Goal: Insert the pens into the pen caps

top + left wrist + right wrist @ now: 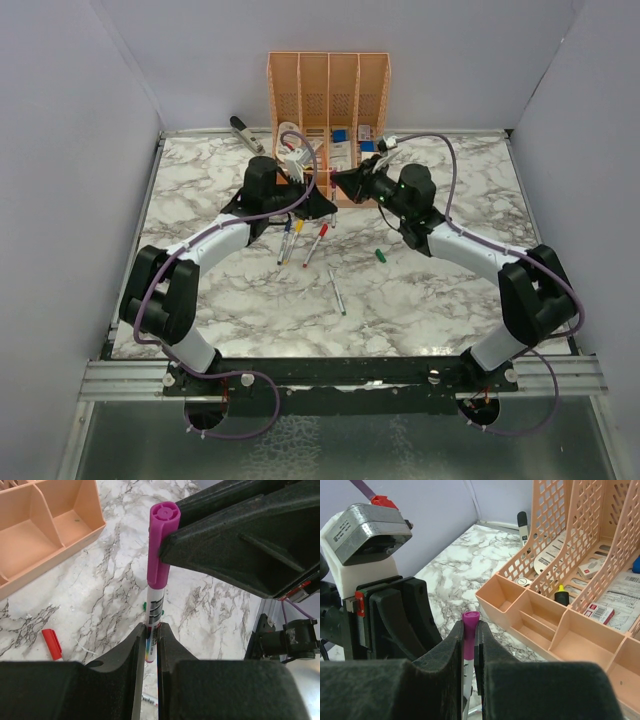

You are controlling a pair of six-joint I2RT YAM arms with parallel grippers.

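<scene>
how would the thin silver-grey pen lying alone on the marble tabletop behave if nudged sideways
Probably rolls: the thin silver-grey pen looks round and lies flat on the smooth marble tabletop. Likely light and stiff, being slim with a straight barrel.

Looks like a robotics lab: pale partition walls [60,100] box in a marble-print tabletop [420,310], robot arms [215,240] bolted to an aluminium rail [120,380], peach desk organiser [328,90] just beyond the jaws.

purple cap [162,545]: glossy plastic | table [107,587]: polished marble-look | fingers [117,677]: matt black
</scene>
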